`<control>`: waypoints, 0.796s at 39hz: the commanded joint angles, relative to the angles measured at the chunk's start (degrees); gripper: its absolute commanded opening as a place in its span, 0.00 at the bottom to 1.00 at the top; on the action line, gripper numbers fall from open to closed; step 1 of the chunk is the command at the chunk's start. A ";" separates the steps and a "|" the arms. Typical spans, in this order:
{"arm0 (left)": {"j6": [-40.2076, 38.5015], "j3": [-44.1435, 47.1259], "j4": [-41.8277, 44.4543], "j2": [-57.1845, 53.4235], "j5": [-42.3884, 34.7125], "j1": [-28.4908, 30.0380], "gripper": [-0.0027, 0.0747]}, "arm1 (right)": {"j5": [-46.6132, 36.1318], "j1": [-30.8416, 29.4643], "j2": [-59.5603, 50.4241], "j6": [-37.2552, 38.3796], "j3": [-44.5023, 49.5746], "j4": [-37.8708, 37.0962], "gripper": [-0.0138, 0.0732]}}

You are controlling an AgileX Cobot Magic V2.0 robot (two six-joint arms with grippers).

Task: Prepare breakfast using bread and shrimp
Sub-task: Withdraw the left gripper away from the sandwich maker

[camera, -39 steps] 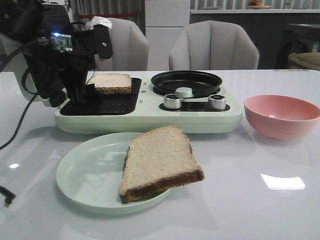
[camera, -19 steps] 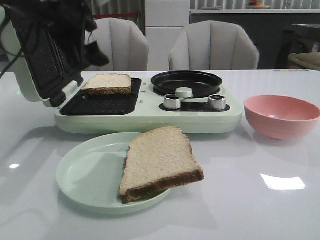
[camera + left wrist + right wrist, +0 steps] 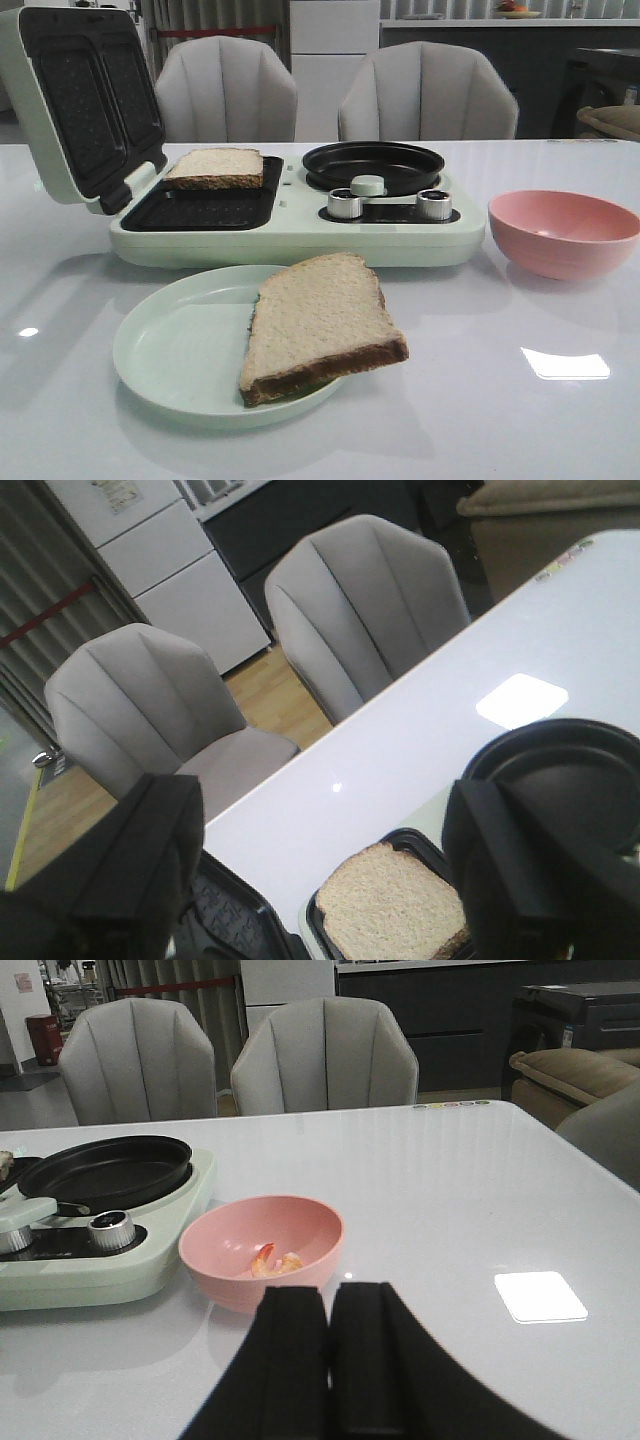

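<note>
Left tool point(image 3: 320, 880) spread empty above bread point(image 3: 393, 912) on the open sandwich maker point(image 3: 290, 225); right tool point(image 3: 330, 1360) closed empty. Plate's overhanging slice point(image 3: 318, 322) could tip off if nudged.

Two square tan bread slices point(image 3: 322, 322) point(image 3: 214, 166), one pale green round plate point(image 3: 175, 352), one pink bowl point(image 3: 563, 231), one orange-pink shrimp point(image 3: 274, 1260), two grey padded chairs point(image 3: 226, 88) point(image 3: 428, 91).

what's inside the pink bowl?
Right wrist view shows a small orange-pink shrimp inside the round pink bowl. From the front its rim hides the contents.
</note>
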 commanded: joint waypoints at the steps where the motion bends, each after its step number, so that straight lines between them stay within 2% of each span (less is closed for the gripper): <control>1: -3.50 1.13 0.92 -5.87 3.01 -0.40 0.74 | -4.91 -0.22 -0.46 -0.13 -1.25 -0.44 0.33; 10: -8.78 9.46 0.92 -16.14 5.81 -0.40 0.74 | -4.91 -0.22 -0.46 -0.13 -1.25 -0.44 0.33; 17: -6.09 14.71 -2.94 -22.25 8.11 -0.40 0.74 | -4.91 -0.22 -0.46 -0.13 -1.25 -0.44 0.33; 31: -5.39 18.66 -3.06 -31.97 11.29 -0.40 0.74 | -4.91 -0.22 -0.46 -0.13 -1.25 -0.44 0.33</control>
